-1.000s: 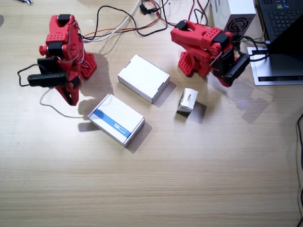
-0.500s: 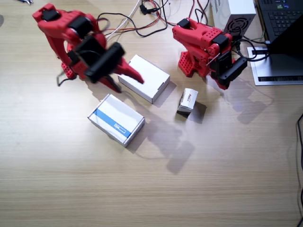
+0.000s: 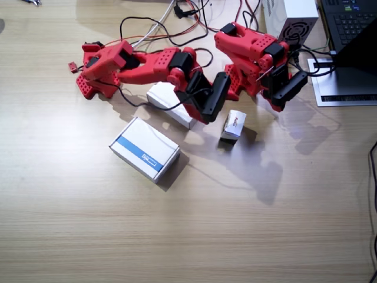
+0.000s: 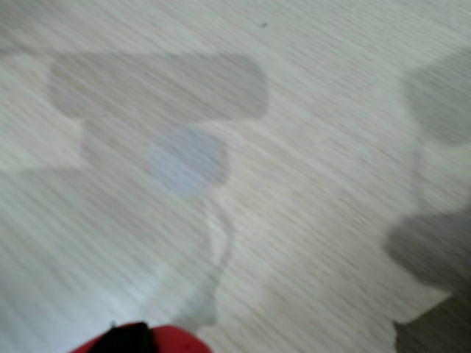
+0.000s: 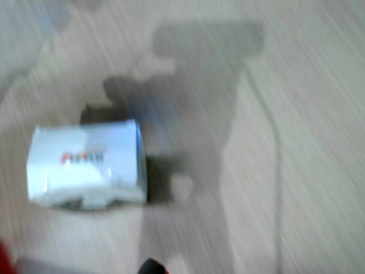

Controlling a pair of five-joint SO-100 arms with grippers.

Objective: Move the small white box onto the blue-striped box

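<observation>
Table [image 3: 247, 236]: bare wood across the lower half of the fixed view; cables [image 3: 171, 23] and a laptop [image 3: 353, 35] crowd the top edge.
Right arm [image 3: 147, 66]: stretched from upper left toward the centre, passing over the plain white box [image 3: 162, 94].
Left arm [image 3: 253, 50]: folded at upper right, away from the boxes.
Blue-striped box [image 3: 144, 148]: lies flat, left of centre, nothing on it.
Small white box [image 3: 234, 125]: centre of the frame, well apart from the striped box; blurred at left in a wrist view [image 5: 85, 165].
Right gripper [image 3: 215, 109]: just left of the small box; I cannot tell whether its fingers are spread or pressed together.
Left gripper [image 3: 288, 91]: idle at upper right; its state cannot be told either.
Risk: the reach looks fast and blurred, so the fingers may knock the light carton aside, or the forearm may drag the plain box beneath it.
</observation>
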